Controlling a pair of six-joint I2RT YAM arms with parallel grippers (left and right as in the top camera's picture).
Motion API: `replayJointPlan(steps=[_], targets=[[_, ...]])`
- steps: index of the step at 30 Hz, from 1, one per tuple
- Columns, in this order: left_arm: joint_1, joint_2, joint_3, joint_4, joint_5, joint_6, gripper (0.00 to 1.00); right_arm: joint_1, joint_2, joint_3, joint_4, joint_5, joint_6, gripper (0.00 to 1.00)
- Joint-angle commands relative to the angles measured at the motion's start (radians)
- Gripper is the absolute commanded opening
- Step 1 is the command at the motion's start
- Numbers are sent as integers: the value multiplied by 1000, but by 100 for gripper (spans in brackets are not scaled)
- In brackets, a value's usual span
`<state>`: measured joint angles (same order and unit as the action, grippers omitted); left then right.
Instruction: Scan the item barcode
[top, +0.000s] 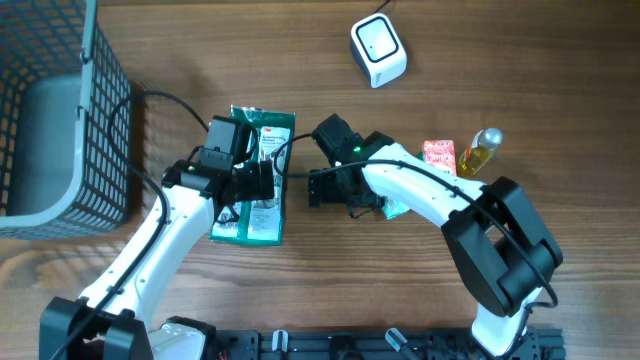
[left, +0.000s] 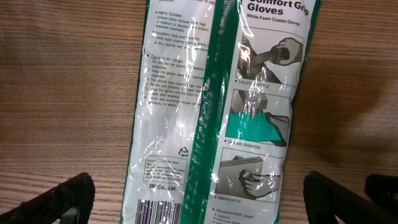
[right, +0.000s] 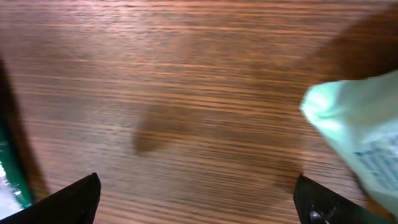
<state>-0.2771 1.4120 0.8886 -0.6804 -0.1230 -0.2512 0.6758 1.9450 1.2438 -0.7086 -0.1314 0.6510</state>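
Table: brown wooden tabletop (top: 560, 80), fine grain running side to side, filling all three views.
Basket: black wire-mesh basket (top: 105, 110) at the far left corner, standing on the wood, with a grey solid liner (top: 40, 140) inside.
Light: soft and even from above, with faint blurred shadows on the wood.

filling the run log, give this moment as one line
left gripper: open, above glove pack | right gripper: open, above wooden table | scanner: apart, untouched
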Motion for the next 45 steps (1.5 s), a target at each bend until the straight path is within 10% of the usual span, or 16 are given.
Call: replayJointPlan(steps=[1,19,20,22,24,45], targets=[[6,4,5,3,-9,12,100,-1,15,-8,23,-75,8,89],[6,4,5,198,-56,9,100,2,15,-8,14,-80,32,81],[7,4,5,197,-59,13,95,2,15,-8,11,-80,32,81],[17,8,5,188,-76,12,28,2,15,-8,10,-80,32,81],[38,28,5,189,-77,-15,4,2,15,-8,14,-80,33,81],[203,364,5,248,138,-17,4,2,15,-8,13,-80,33,81]])
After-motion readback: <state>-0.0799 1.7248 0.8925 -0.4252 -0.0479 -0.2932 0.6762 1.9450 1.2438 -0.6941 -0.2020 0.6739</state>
